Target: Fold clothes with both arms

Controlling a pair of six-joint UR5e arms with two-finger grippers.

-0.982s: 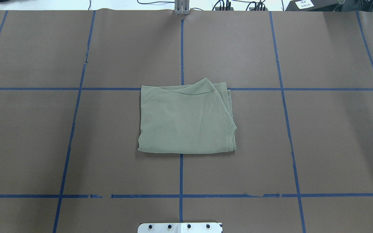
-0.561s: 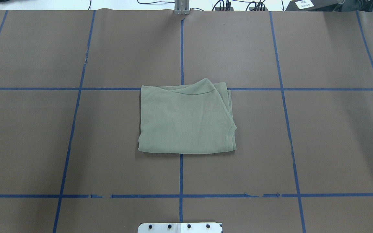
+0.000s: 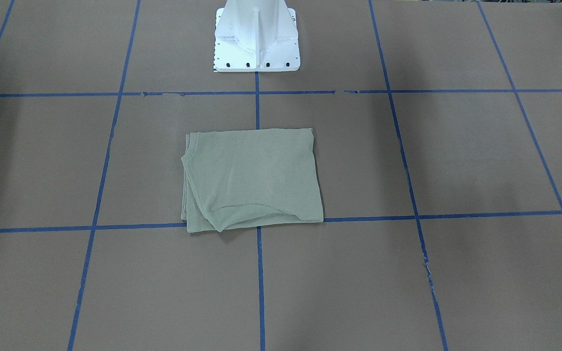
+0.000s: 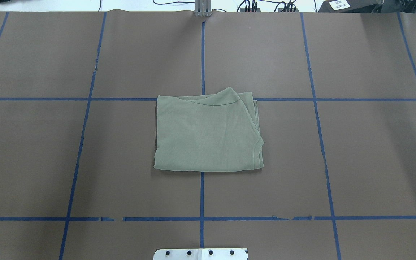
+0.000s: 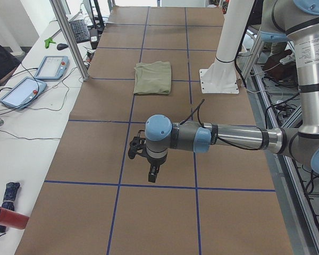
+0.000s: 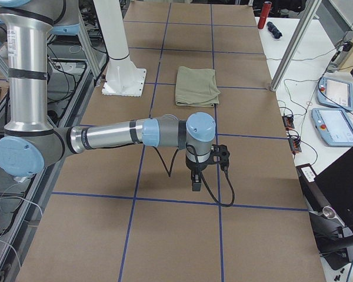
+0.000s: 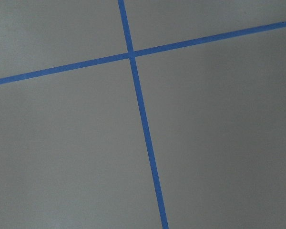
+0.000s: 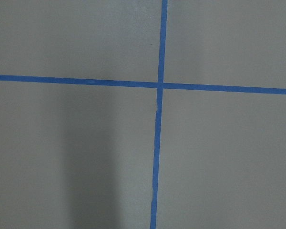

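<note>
Though both arms reach out over the bench (image 4: 338, 144), I count just one shirt (image 4: 208, 131) on it: pale green, folded into a flat rectangle, and well apart from either hand. Beyond that I count two arms, two hands and one white pedestal (image 3: 256, 34). My left arm (image 5: 234, 137) stretches out level, with the left hand (image 5: 152, 175) pointing down above the brown paper and the shirt far beyond it, toward the bench's middle. My right arm (image 6: 112, 134) mirrors that, its right hand (image 6: 196, 181) pointing down and the shirt far beyond it too, so the shirt lies between the two hands. Under each hand the wrist view shows one crossing of blue tape (image 7: 131, 53). I see the hands only from the side, so I cannot tell whether either is open or closed. Compared with a second ago, the shirt has not shifted: same outline, same spot over the tape cross.
</note>
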